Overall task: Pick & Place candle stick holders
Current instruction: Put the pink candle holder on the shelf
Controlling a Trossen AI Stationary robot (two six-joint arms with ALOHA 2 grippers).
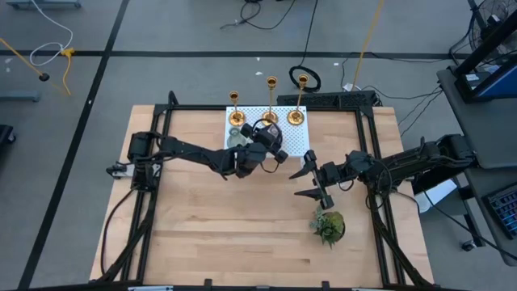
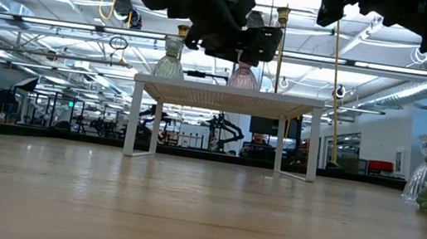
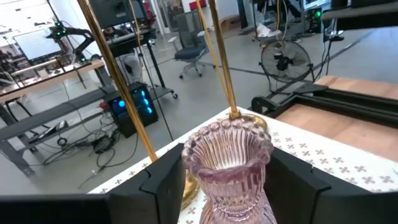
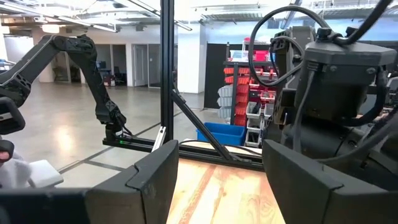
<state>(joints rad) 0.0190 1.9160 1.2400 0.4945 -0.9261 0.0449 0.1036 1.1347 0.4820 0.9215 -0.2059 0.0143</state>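
Three gold candle stick holders [image 1: 234,113] [image 1: 271,103] [image 1: 300,103] stand upright on their round bases along the far edge of a white raised stand [image 1: 295,139]. Two of their stems show in the left wrist view [image 3: 118,74] [image 3: 221,62]. My left gripper [image 1: 273,151] is over the stand, open, with a finger on each side of the rim of a pink ribbed glass vase [image 3: 229,163] that stands on the stand [image 2: 242,76]. My right gripper [image 1: 310,183] is open and empty above the table, right of the stand. My left gripper has its two fingers [image 3: 166,182] level with the pink vase's flared rim [image 3: 205,140], one on each side. I cannot tell whether they touch it. The vase stands upright on the white stand.
A greenish glass vase [image 2: 170,59] stands on the stand's left part. A small green plant [image 1: 328,226] sits on the wooden table near the right gripper, with a clear glass vase [image 2: 418,178] beside it. Black frame rails [image 1: 367,162] border the table.
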